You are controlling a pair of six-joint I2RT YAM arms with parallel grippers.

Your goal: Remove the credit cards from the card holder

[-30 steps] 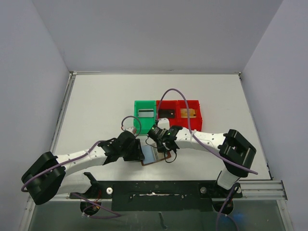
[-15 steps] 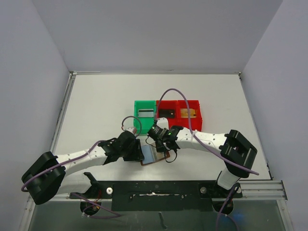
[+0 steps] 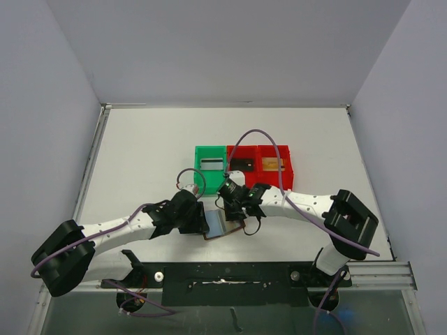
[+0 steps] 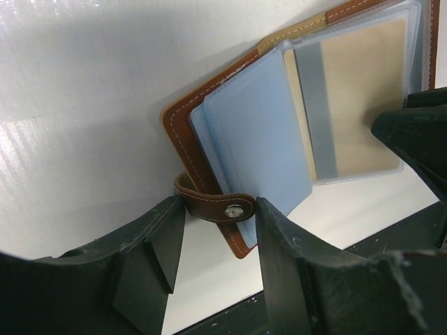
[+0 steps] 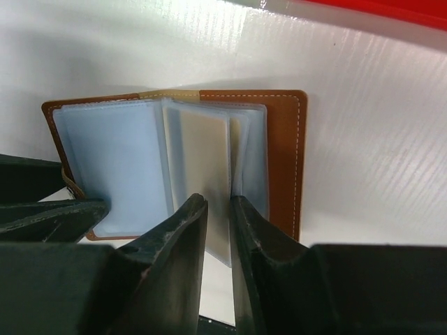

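Observation:
The brown leather card holder [image 3: 222,227] lies open on the table between my two grippers. In the left wrist view my left gripper [image 4: 216,230] is part open around its snap strap [image 4: 213,204] at the left cover [image 4: 183,112], with pale blue sleeves [image 4: 255,132] lying beside it. In the right wrist view my right gripper [image 5: 218,209] is opening around a grey-tan card [image 5: 202,160] standing in the middle sleeves. The card's lower edge reaches past the holder's near edge. The holder's right cover [image 5: 283,153] lies flat. My left gripper [image 3: 199,220] and right gripper [image 3: 234,209] nearly meet over the holder.
A green bin [image 3: 198,167] and two red bins [image 3: 290,166] stand in a row just behind the holder, each with a small item inside. The black base rail [image 3: 230,272] runs along the near table edge.
The right arm's elbow has shifted slightly to the right and its cable has shifted the same way. The holder and the left gripper have stayed in place.

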